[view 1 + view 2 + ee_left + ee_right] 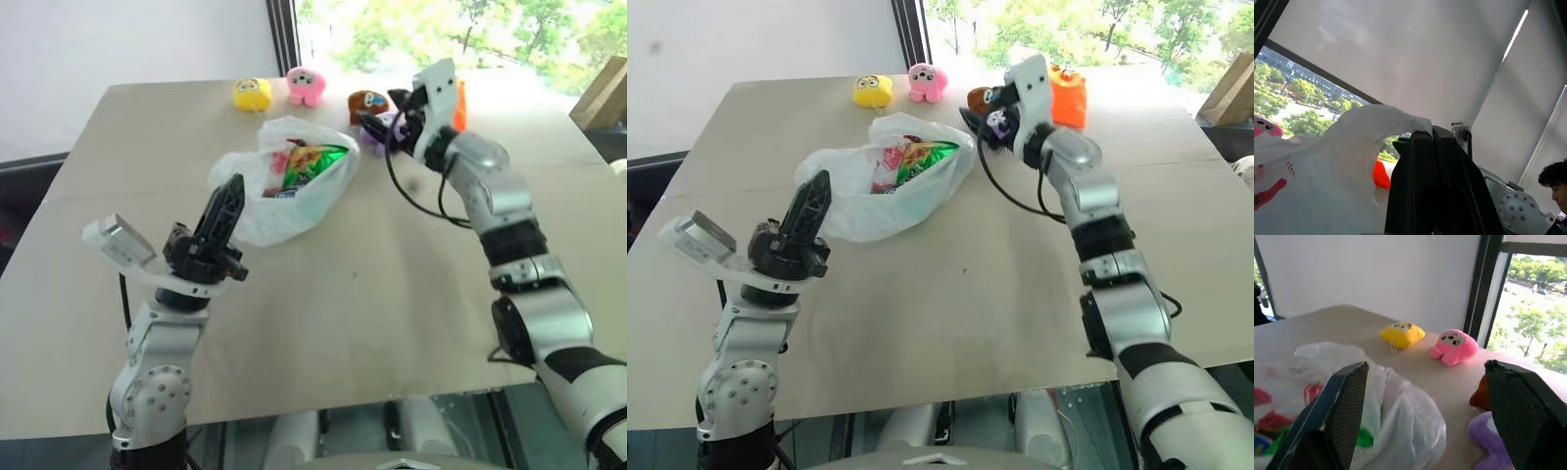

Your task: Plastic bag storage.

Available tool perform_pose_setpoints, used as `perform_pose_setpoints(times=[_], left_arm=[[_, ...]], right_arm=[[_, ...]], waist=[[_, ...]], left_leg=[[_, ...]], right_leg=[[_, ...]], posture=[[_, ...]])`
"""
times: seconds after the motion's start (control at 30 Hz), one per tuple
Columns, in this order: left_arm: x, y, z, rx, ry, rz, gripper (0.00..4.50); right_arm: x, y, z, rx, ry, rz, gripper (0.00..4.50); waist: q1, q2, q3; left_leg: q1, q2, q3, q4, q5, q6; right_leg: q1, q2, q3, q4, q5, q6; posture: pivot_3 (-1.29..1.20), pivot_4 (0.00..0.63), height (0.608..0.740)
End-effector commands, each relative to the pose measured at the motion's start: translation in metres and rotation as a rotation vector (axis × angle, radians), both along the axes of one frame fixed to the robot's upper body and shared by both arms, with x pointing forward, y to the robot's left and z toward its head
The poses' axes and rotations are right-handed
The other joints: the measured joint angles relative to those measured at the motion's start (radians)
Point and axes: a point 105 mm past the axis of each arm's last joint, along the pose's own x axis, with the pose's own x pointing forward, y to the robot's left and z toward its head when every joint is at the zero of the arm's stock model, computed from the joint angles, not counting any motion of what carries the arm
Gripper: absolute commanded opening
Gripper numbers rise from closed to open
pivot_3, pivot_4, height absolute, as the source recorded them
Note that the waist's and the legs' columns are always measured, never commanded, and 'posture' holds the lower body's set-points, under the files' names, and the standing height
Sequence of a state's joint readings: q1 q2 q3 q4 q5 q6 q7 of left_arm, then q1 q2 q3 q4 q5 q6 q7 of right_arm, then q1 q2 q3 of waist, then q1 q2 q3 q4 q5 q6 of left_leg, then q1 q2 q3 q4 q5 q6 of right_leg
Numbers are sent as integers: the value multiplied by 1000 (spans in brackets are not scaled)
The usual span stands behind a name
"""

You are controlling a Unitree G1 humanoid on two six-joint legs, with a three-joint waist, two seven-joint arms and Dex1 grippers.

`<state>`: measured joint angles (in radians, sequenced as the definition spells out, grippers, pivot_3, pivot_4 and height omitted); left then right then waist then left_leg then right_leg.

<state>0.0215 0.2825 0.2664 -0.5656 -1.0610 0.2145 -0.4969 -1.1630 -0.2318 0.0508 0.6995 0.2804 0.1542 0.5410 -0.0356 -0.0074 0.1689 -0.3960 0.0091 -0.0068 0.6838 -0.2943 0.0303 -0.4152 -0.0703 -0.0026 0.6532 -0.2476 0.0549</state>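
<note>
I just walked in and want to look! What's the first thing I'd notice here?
The big white plastic bag in the middle of the table, stuffed with colourful snack packets. Behind it, near the window, sits a row of little plush toys: a yellow one, a pink one and a brown one. The right gripper reaches toward them, jaws wide open.

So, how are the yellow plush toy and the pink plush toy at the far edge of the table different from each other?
The yellow plush toy is flat and blocky, while the pink plush toy is rounded with little stubby legs. The yellow one lies farther toward the robot's left; the pink one sits closer to the window frame. Both are small, soft, have printed faces, and rest untouched on the table beyond the plastic bag.
</note>
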Motion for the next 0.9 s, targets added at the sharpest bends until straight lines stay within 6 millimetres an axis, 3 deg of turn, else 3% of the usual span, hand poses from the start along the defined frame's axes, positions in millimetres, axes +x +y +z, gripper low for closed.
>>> perform_pose_setpoints(times=[0.03, 0.13, 0.23, 0.37, 0.5, 0.63, 0.8, 0.9], left_arm=[[-9, -4, 3, -10, -16, -10, 0], [-24, -19, -12, 9, 59, -105, 0], [-46, -21, -50, 65, 232, -141, 0], [-83, 6, -112, 155, 494, -70, 0], [-111, 38, -146, 175, 624, 50, 0], [-117, 57, -150, 167, 621, 158, 0], [-101, 62, -129, 122, 514, 232, 0], [-97, 58, -121, 90, 476, 231, 0]], right_arm=[[6, 12, 0, -56, 12, 39, 3827], [6, 25, -6, -100, 48, 103, 3827], [-2, 43, -20, -173, 76, 193, 3827], [-15, 64, -23, -245, -15, 295, 3827], [-30, 85, -26, -337, -96, 381, 3827], [-46, 104, -39, -472, -190, 461, 3827], [-76, 114, -15, -391, -236, 612, 3827], [-87, 118, -36, -497, -240, 650, 3827]], waist=[[0, 0, 0], [-1, 0, 0], [-6, 1, 0], [-15, 2, 1], [-5, 3, 1], [-6, 2, 1], [-3, 2, 1], [-3, 1, 0]], left_leg=[[0, 0, 0, 0, 0, 0], [0, 0, 0, -1, 0, 0], [-1, 2, 0, -3, 0, 0], [-1, 2, 3, -9, 0, 0], [-1, 2, 2, -13, 0, -1], [-1, 2, 3, -12, 0, -1], [-2, 3, 2, -12, 0, -1], [-2, 3, 2, -12, 0, -2]], right_leg=[[0, 0, 0, 0, 0, 0], [0, 0, 0, -1, 0, 0], [0, -1, 0, -4, 0, 0], [-3, -1, 1, -7, 0, 0], [-5, 0, 0, -8, 0, -1], [-5, 0, 1, -8, 0, -1], [-5, -1, 0, -8, 0, 0], [-4, -2, 0, -8, 0, 0]], posture=[[0, 150, 740], [0, 150, 740], [0, 150, 740], [0, 150, 740], [0, 150, 740], [0, 150, 740], [0, 150, 740], [0, 150, 740]])
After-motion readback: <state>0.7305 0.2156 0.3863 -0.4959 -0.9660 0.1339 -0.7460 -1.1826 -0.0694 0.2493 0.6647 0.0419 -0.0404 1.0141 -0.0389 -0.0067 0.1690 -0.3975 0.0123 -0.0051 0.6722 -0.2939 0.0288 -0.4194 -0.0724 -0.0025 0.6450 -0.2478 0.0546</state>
